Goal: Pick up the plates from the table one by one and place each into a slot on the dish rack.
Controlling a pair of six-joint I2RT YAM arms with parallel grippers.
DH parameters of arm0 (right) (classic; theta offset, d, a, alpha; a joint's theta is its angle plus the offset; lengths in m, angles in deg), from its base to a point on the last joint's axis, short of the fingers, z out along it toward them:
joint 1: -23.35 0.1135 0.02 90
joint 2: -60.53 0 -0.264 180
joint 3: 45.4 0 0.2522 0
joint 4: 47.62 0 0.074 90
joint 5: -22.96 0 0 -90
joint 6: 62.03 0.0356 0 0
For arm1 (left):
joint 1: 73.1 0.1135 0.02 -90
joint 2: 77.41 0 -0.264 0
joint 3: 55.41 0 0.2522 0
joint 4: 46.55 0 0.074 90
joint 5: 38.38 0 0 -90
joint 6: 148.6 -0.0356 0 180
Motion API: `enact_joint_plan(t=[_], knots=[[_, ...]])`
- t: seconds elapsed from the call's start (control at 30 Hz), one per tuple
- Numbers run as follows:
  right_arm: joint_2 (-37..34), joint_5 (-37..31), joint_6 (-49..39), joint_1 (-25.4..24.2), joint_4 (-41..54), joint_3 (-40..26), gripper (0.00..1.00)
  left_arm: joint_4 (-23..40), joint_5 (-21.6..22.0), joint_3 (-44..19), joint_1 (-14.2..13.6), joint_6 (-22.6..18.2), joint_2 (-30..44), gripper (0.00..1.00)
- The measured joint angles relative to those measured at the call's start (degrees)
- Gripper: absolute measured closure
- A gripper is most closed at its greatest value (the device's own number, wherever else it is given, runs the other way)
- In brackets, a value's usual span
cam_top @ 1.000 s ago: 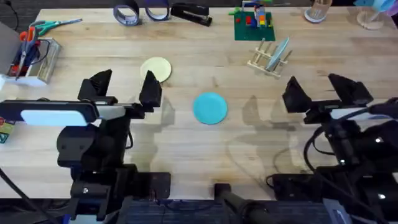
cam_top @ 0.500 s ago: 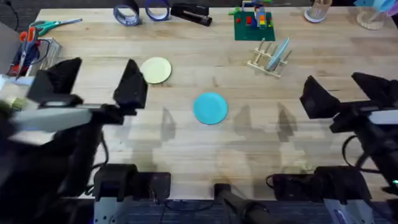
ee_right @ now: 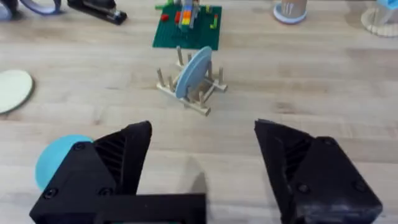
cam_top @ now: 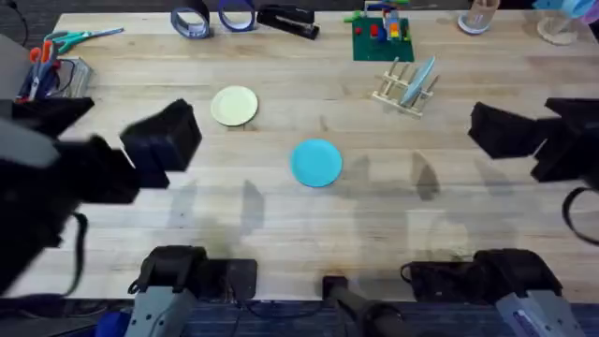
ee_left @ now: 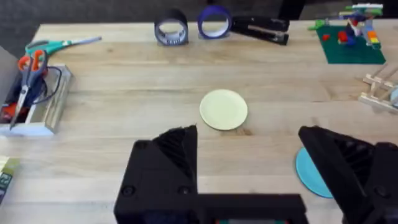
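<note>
Light blue plate (ee_right: 192, 71) stands tilted in dish rack (ee_right: 186, 93).

2 tape rolls (cam_top: 213, 17), stapler (cam_top: 287, 20), scissors (cam_top: 80, 38), brick baseplate (cam_top: 381, 37).

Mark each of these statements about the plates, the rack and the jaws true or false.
1. The light blue plate stands in the dish rack. True.
2. The turquoise plate is in the rack. False: it lies flat on the table.
3. The pale yellow plate lies flat on the table. True.
4. The left gripper holds the yellow plate. False: its jaws are open and empty.
5. The right gripper has open jaws. True.
</note>
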Motion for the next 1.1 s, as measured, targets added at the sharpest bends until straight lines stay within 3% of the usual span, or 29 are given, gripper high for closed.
enact_joint_plan(t=[0.4, 0.6, 0.63, 1.1], knots=[[-20.93, 0.2, 0.0, 0.0, 16.44, -21.25, 0.007, 20.11, -0.05, -23.42, 0.0, 4.42, 23.74, 0.008], [-28.78, 0.28, 0.02, 0.0, 26.17, -30.05, 0.006, 28.56, -0.07, -31.24, 0.0, 5.17, 34.04, 0.008], [-32.71, 0.37, 0.02, 0.0, 31.01, -34.11, 0.007, 30.37, -0.08, -33.15, 0.0, 5.39, 38.84, 0.008], [-34.41, 0.37, 0.0, 0.0, 31.9, -35.07, 0.007, 30.9, -0.09, -33.19, 0.0, 5.41, 43.56, 0.008]])
